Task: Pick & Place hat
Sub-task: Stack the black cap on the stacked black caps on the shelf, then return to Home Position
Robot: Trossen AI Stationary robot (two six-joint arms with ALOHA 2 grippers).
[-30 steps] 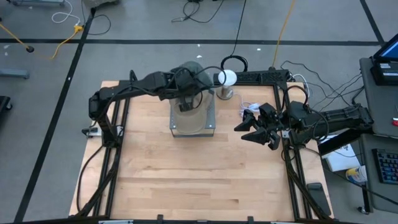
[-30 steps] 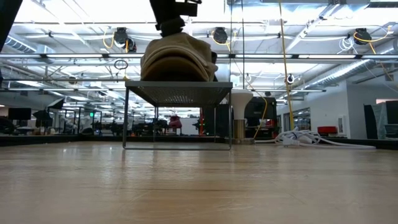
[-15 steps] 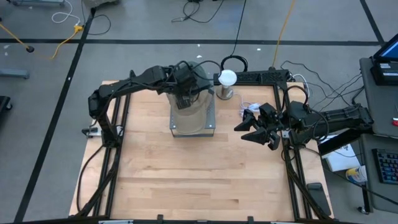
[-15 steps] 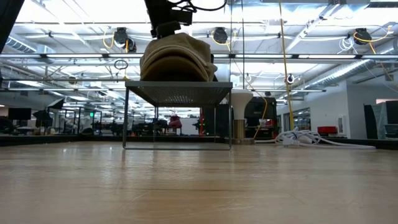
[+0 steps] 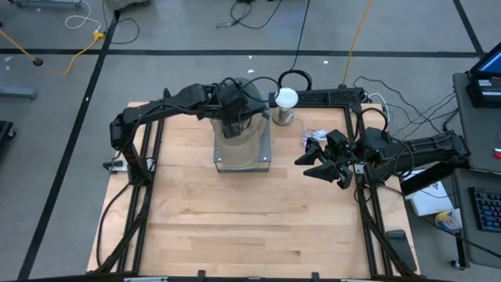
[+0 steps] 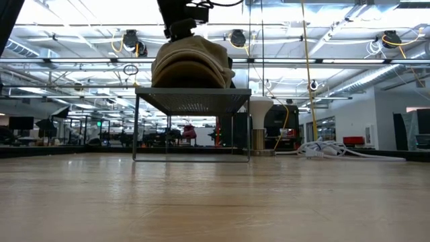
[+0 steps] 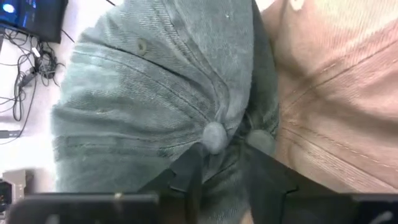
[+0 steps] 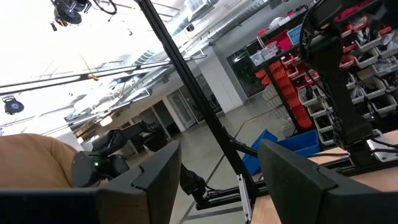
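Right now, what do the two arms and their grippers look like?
Both arms are black and jointed, with black cables along them. The left gripper has two slim, dark, tapered fingers; the right gripper has broad, flat, dark fingers. No markings show.

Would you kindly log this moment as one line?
left gripper: open above hat | hat: on wire rack | right gripper: open, waiting at table's right

No legible writing anywhere.
No text, label, brand, number or sign can be read in any view; the laptop screen (image 5: pixel 491 61) at the far right of the table (image 5: pixel 235 211) is too small to make out.
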